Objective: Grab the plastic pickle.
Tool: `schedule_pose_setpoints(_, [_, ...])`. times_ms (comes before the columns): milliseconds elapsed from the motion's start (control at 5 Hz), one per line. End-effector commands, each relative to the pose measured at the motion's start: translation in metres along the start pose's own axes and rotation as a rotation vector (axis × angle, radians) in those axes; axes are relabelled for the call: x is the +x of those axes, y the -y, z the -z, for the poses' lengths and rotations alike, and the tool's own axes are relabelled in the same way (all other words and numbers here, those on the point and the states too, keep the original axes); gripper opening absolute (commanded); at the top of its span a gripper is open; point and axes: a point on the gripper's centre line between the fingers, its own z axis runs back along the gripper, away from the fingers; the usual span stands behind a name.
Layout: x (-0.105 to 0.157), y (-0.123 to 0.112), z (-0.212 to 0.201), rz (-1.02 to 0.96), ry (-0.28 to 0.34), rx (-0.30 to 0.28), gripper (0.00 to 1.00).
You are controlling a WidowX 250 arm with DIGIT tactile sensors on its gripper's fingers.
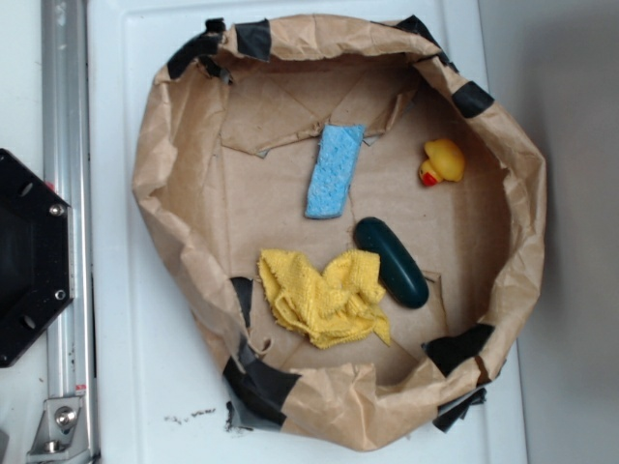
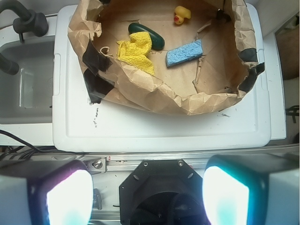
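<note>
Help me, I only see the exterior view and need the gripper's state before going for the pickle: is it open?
Observer: Yes. In the wrist view the gripper has its fingers wide apart, with nothing between them.
Operator: Where is it?
Observer: Outside the paper bin, above the black base. The plastic pickle lies towards the bin's far side.
Operator: Anything beside the white surface?
Observer: A grey basin.
</note>
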Motion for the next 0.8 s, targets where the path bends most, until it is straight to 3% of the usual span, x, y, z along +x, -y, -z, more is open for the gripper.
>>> schedule_pose_setpoints(0, [0.0,0.0,0.0,0.0,0.0,0.0,1.0])
schedule_pose_setpoints(200, [0.048,-0.007,0.027,0.065,-0.021,0.054,1.0])
schedule_pose_setpoints(600, [0.14,0.001,0.091,0.157,-0.009,-0.057,1.0])
